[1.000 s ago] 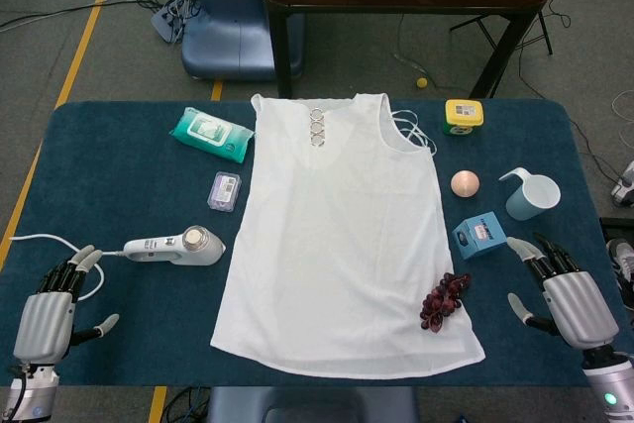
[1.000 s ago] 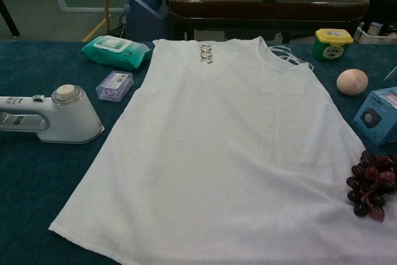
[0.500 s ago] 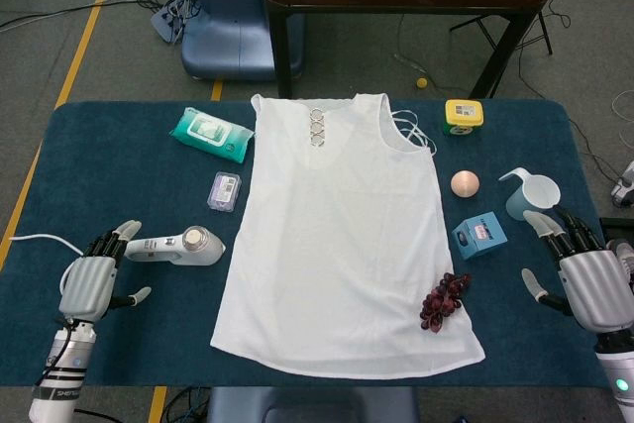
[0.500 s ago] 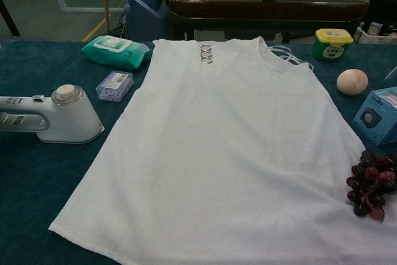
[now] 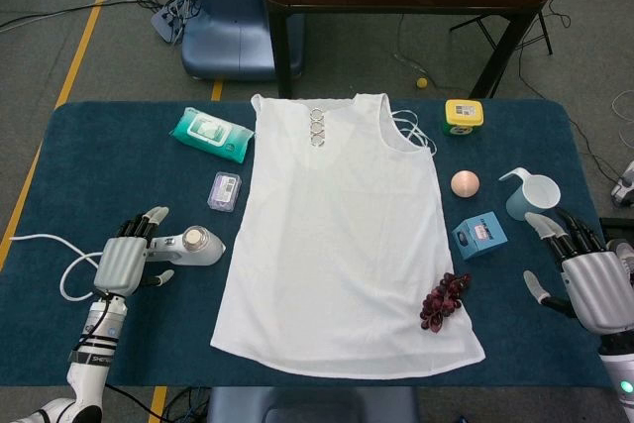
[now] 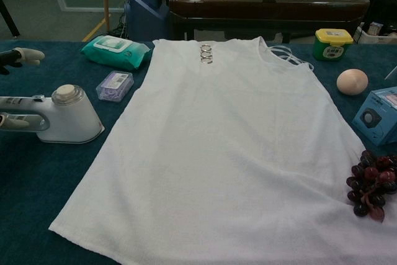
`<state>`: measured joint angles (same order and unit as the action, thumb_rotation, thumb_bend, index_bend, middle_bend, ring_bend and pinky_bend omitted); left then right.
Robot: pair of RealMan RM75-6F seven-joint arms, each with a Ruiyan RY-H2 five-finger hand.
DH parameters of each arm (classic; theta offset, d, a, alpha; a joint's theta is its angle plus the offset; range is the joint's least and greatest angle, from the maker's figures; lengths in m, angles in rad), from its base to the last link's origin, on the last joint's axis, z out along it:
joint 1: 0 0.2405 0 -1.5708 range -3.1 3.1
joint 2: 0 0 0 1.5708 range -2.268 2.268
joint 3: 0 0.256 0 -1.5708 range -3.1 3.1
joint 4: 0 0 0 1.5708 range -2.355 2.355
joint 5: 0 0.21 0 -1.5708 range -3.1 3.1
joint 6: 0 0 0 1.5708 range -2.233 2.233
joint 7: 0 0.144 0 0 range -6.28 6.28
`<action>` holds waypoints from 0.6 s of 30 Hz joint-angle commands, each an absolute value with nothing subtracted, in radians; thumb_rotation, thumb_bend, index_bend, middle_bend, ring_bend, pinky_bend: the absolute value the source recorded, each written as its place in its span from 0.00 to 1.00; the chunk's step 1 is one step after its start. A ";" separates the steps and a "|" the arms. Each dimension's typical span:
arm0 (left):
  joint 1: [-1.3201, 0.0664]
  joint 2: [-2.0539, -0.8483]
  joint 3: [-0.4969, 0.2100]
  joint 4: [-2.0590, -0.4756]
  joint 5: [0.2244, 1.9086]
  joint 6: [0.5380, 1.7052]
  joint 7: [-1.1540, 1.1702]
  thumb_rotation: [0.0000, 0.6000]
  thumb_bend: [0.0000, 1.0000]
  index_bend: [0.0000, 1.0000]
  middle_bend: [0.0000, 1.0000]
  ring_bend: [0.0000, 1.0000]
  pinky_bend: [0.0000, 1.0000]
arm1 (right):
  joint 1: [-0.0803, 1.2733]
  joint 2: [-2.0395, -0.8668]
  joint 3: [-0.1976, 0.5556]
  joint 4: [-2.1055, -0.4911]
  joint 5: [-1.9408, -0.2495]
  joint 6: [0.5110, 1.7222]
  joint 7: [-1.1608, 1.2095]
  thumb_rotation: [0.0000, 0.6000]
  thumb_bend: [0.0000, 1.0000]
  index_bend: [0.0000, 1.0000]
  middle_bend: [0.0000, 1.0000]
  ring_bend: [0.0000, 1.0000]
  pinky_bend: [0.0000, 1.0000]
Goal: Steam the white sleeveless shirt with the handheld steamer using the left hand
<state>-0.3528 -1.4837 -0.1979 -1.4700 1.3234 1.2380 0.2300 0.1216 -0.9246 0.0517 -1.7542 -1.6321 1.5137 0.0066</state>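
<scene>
Moved in: your left hand (image 5: 127, 257), fingers spread, now over the steamer (image 5: 188, 244) handle, not gripping; shirt (image 5: 347, 235) flat. Right hand (image 5: 586, 279) open, near right.

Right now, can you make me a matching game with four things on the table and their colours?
Things:
1. shirt
2. wipes
3. grapes
4. jar

Colours:
A. dark red
B. yellow
C. white
D. green

Pairs: 1-C, 2-D, 3-A, 4-B
</scene>
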 commanded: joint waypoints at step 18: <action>-0.437 -1.620 -0.220 -1.223 1.275 1.188 0.153 1.00 0.21 0.14 0.19 0.16 0.14 | 0.116 -0.920 0.048 -1.747 -1.621 1.504 0.018 1.00 0.38 0.01 0.18 0.06 0.14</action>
<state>-0.4307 -1.6130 -0.2179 -1.2340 1.2799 1.1942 0.1588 0.1158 -0.9198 0.0478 -1.7472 -1.6209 1.5045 0.0184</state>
